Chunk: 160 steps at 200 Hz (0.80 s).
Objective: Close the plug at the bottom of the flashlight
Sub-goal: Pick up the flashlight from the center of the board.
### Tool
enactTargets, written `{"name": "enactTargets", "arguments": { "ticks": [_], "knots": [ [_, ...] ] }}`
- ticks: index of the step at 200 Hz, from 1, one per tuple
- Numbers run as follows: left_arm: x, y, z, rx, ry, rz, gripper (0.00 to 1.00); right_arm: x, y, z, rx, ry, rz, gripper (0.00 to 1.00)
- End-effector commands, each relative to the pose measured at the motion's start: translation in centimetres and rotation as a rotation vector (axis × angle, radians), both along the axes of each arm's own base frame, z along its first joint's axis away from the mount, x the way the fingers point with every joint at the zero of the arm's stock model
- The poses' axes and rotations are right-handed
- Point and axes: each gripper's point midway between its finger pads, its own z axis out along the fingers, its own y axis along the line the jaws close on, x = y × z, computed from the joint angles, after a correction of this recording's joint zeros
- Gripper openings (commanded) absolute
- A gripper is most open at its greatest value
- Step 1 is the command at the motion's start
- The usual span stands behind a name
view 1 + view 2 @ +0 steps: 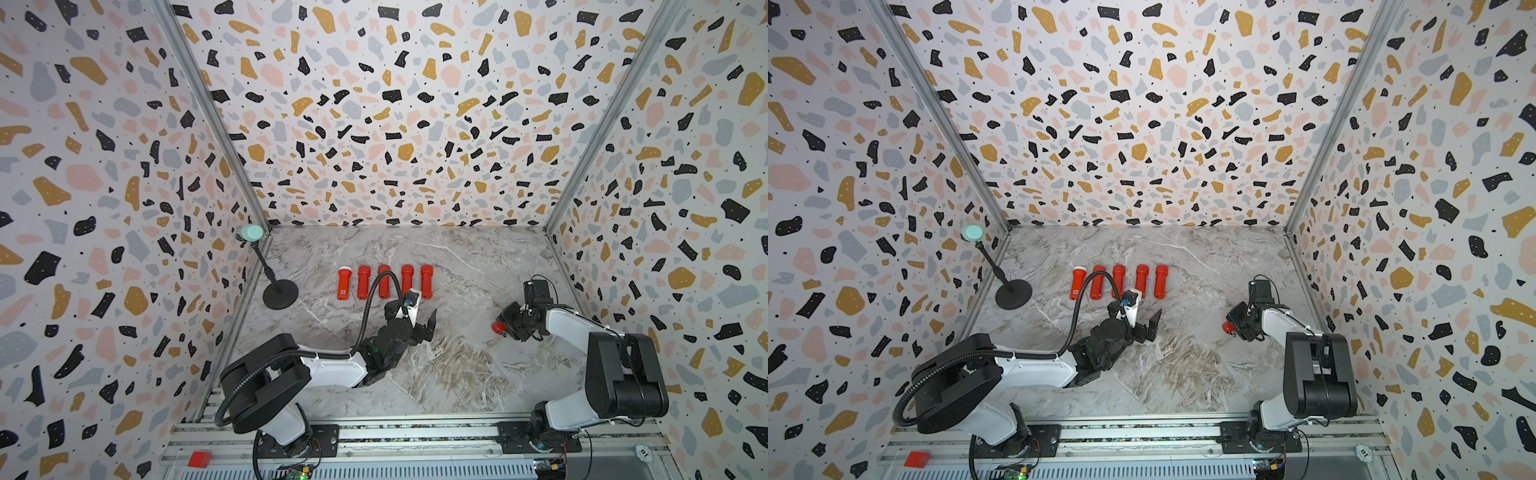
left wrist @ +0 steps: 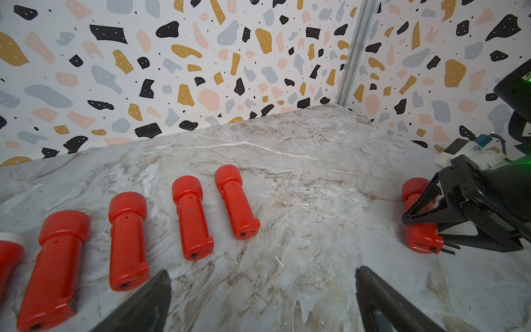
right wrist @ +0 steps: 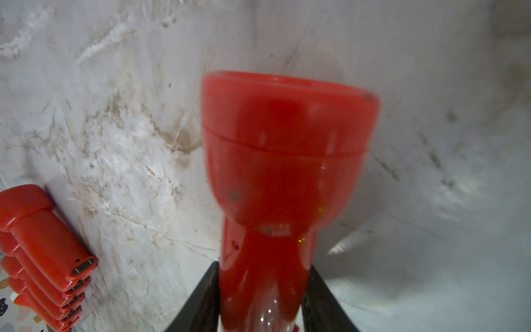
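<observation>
Flashlight [image 2: 415, 188] half-hidden, seemingly in end effector [image 2: 422, 228]

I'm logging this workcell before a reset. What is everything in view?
flashlights in a row: five, red, one white-headed, lying mid-table toward the back
sixth flashlight: one, red, in the right pincer, plug prongs sticking out
stand: one, black with teal head, by the left wall
block: one, red, front rail
table: one, grey marble
left pincer: black, open, near the row
right pincer: black, shut on the sixth flashlight
</observation>
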Motion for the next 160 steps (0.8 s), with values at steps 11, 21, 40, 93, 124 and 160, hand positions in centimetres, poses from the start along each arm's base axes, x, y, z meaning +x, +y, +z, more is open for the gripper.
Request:
{"name": "enactTargets", "arguments": {
  "ticks": [11, 21, 40, 93, 124, 160],
  "knots": [
    [-0.16, -0.08, 0.68, -0.024, -0.038, 0.0, 1.0, -1.85, -0.61, -0.06, -0.042, 0.049, 0.015, 0.49],
    [-0.16, -0.01, 0.61, -0.023, -0.036, 0.003, 1.0, -1.89, -0.58, 0.05, -0.042, 0.043, 0.018, 0.49],
    [-0.15, -0.04, 0.59, -0.021, -0.038, 0.002, 1.0, -1.97, -0.59, 0.04, -0.045, 0.042, 0.022, 0.49],
    [-0.27, -0.17, 0.43, -0.015, -0.036, -0.004, 1.0, -2.55, -0.77, -0.61, -0.048, 0.067, 0.032, 0.43],
    [-0.27, -0.16, 0.36, -0.011, -0.036, -0.001, 1.0, -2.6, -1.09, -0.46, -0.052, 0.059, 0.03, 0.38],
    [-0.27, -0.23, 0.37, -0.012, -0.037, -0.001, 1.0, -2.56, -1.13, -0.08, -0.052, 0.047, 0.036, 0.27]
  ]
}}
